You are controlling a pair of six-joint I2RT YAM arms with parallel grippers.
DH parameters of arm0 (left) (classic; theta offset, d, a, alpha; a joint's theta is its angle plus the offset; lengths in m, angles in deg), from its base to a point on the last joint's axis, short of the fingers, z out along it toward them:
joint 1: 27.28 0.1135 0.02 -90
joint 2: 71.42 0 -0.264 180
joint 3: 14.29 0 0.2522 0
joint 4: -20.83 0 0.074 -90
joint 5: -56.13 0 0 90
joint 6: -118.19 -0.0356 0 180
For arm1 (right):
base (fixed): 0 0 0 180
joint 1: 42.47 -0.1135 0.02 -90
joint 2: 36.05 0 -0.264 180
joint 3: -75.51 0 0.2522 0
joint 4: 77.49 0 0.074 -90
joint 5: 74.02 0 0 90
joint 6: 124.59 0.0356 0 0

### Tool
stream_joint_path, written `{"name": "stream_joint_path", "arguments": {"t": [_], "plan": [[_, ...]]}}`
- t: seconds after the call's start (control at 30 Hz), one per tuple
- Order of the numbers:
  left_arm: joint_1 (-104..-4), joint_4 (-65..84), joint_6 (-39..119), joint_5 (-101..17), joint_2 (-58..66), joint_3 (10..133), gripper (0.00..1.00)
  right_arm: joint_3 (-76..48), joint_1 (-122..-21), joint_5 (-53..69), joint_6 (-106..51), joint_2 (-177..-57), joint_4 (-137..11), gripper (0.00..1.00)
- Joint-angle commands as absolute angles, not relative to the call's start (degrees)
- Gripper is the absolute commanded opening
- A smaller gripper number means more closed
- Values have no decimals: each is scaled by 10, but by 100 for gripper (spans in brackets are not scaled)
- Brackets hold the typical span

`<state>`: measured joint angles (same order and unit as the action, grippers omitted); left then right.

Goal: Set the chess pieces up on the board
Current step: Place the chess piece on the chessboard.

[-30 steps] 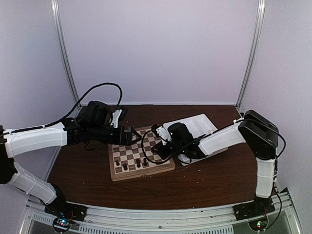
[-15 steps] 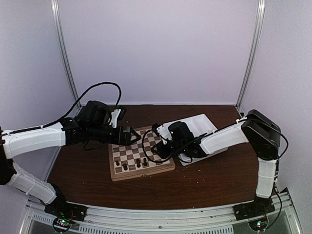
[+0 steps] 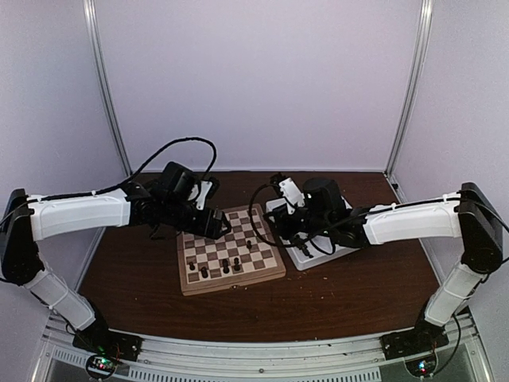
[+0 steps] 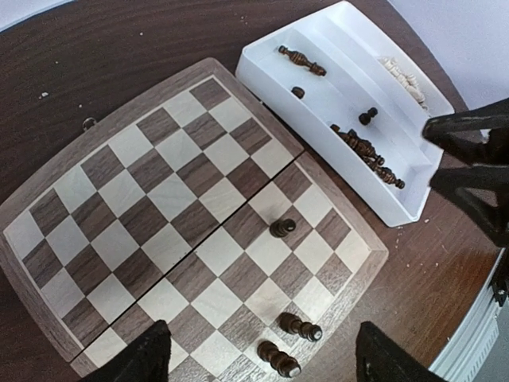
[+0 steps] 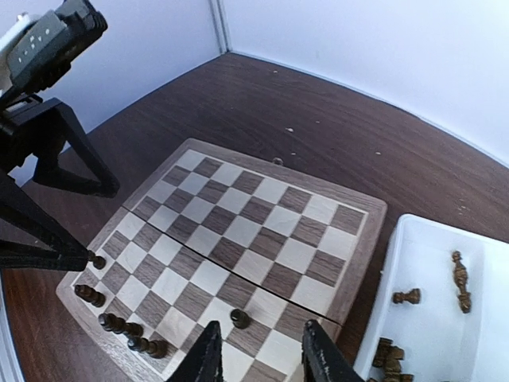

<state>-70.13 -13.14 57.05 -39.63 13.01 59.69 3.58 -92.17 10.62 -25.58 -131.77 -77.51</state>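
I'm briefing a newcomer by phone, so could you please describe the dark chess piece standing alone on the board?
Find the square checkered wooden chessboard on the dark brown table, beside the white plastic tray. Near the board's tray-side end, a small dark brown wooden piece stands upright by itself. Unlike the other dark pieces, lined up along one edge, it has empty squares all around.

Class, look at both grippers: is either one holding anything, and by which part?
Nothing is held. Both the left gripper and the right gripper are open and empty, the left one above the square checkered wooden chessboard and the right one above the white plastic tray.
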Motion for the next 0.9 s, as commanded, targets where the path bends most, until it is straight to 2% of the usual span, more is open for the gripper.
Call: {"name": "stream_joint_path", "arguments": {"t": [0.0,0.4,0.63,0.87], "plan": [[-701,-143,553,-391,183,646,76,72,-896,196,-242,-1275,-741,35],[-749,-242,515,-322,332,822,68,120,-845,273,-241,-1212,-716,37],[-766,-281,509,-310,393,886,65,94,-834,304,-245,-1213,-667,49],[-777,-316,522,-289,432,926,64,136,-827,323,-231,-1223,-728,52]]}}
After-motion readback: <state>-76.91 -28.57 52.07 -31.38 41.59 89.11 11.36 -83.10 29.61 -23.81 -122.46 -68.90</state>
